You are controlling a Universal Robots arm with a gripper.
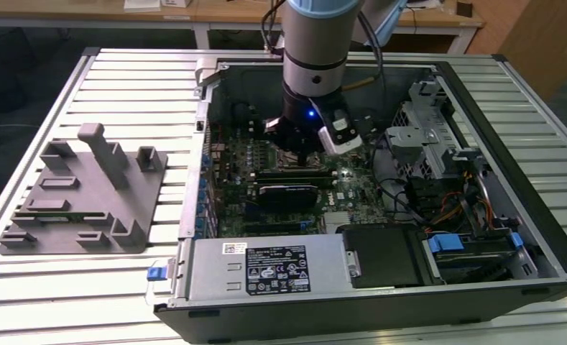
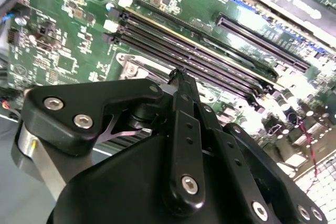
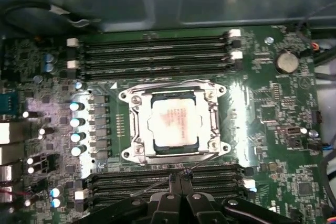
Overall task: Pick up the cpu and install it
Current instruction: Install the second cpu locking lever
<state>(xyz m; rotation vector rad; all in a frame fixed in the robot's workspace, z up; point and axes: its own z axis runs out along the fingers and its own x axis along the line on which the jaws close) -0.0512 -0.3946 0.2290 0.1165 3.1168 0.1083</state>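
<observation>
Gripper [image 3: 181,176] fingers appear pressed together, holding nothing, over the memory slots [image 3: 115,182] just beside the socket [image 3: 131,129]. The cpu [image 3: 173,124] lies flat inside the socket, apart from the gripper.

Exterior view: bright, even light on slatted table [image 1: 53,287]; computer case [image 1: 360,316] interior shadowed. First wrist view: glare whitens cpu [image 3: 175,125] top, streaks motherboard [image 3: 245,103] beside it.

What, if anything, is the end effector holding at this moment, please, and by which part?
Nothing: the end effector is shut and empty above the motherboard, while the cpu lies in its socket.
</observation>
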